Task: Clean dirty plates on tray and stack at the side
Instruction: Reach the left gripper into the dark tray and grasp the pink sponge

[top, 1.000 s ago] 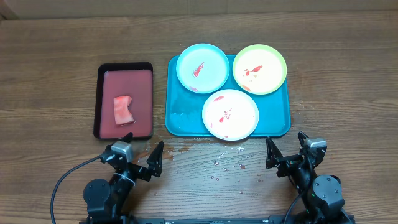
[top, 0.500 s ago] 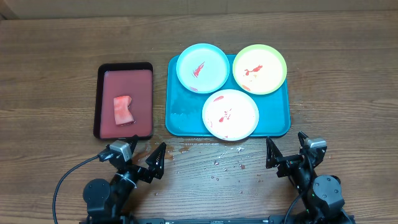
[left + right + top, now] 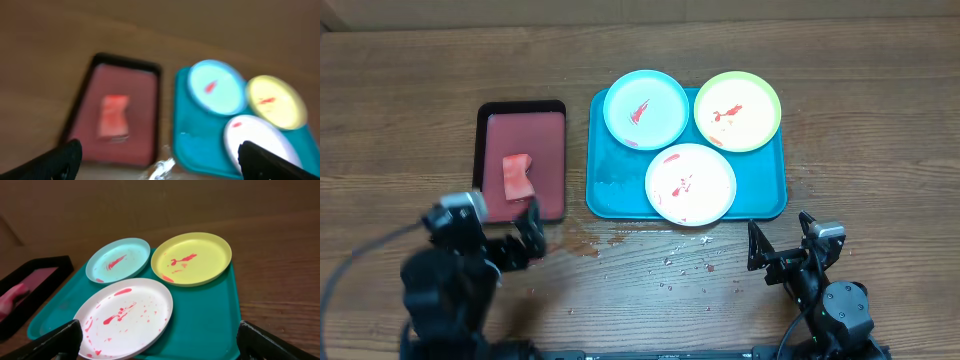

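Plates (image 3: 125, 315) smeared on tray (image 3: 212, 317), crisp from right wrist, blurred from left; left gripper (image 3: 160, 149), right gripper (image 3: 159, 327) jaws spread.

Around the teal tray (image 3: 603, 195) you have open wood beyond its far rim and off its right side. The left side is narrow, because the black-rimmed red tray (image 3: 525, 135) sits just beside it. On the teal tray, three plates (image 3: 690, 184) crowd together, leaving bare floor at both near corners. Crumbs (image 3: 670, 262) and smears dot the wood before its near rim.
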Robot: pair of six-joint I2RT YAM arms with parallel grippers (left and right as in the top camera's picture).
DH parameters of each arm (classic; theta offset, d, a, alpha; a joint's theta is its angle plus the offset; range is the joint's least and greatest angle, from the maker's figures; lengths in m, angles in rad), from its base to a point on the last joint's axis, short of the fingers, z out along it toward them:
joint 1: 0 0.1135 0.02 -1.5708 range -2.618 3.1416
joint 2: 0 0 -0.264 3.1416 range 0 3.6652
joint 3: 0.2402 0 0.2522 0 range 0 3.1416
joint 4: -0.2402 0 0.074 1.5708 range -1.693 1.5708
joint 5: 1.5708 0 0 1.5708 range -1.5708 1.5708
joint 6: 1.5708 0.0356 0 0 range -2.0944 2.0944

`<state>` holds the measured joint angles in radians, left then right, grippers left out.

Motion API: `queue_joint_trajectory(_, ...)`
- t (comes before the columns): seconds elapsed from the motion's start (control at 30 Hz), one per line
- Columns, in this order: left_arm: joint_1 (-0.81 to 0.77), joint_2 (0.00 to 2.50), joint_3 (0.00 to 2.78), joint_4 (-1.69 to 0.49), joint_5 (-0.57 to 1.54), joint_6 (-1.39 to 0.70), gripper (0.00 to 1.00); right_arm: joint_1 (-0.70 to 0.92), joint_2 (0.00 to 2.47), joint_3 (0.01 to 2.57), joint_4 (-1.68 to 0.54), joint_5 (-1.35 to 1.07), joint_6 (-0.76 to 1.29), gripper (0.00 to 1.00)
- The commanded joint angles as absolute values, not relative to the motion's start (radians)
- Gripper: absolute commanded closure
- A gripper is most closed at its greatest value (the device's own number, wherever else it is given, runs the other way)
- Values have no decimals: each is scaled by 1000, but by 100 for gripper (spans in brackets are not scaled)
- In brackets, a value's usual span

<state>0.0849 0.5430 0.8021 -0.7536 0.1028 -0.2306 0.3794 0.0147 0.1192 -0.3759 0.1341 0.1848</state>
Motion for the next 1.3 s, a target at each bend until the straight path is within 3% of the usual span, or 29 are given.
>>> queue_joint_trajectory(0.0,79,717,974,-836,-131,-198,0,374,3,111,-368,130,182,0)
queue_joint_trajectory(0.2,79,989,1145,-886,-197,-198,0,374,3,111,-368,130,182,0)
queue_joint_trajectory(0.73,79,1491,1148,-771,-185,-202,0,374,3,111,-368,130,182,0)
queue_joint_trajectory(1.1,79,1731,1147,-650,-170,-206,10,374,3,111,-368,130,182,0)
queue_joint_trajectory(1.27,78,1798,1147,-587,-97,-205,25,374,3,111,-368,130,182,0)
